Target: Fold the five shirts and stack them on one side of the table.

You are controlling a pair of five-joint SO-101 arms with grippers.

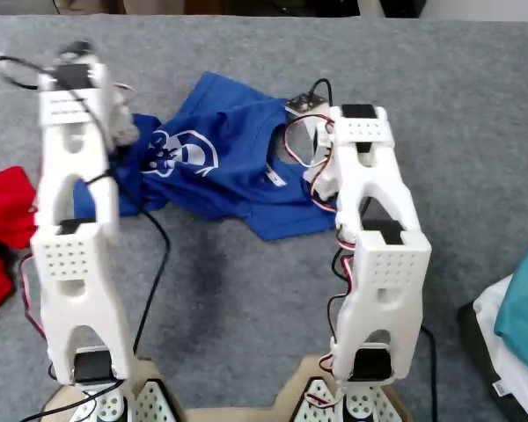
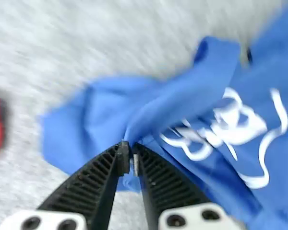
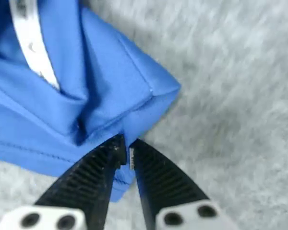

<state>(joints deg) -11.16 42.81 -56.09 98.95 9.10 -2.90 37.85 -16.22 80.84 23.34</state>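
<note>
We had the left gripper (image 2: 128, 160) pinched tight on a fold of the blue shirt (image 1: 220, 167), and the right gripper (image 3: 125, 152) clamped on its edge. The shirt lay crumpled on the table (image 1: 246, 299) between both grippers, with a red shirt (image 1: 4, 220) beyond the left one.

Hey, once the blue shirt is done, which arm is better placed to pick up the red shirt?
Left, probably. The red shirt lies at the table edge beside the left arm; the right gripper is across the blue shirt from it. Both grippers now pinch the blue shirt.
</note>
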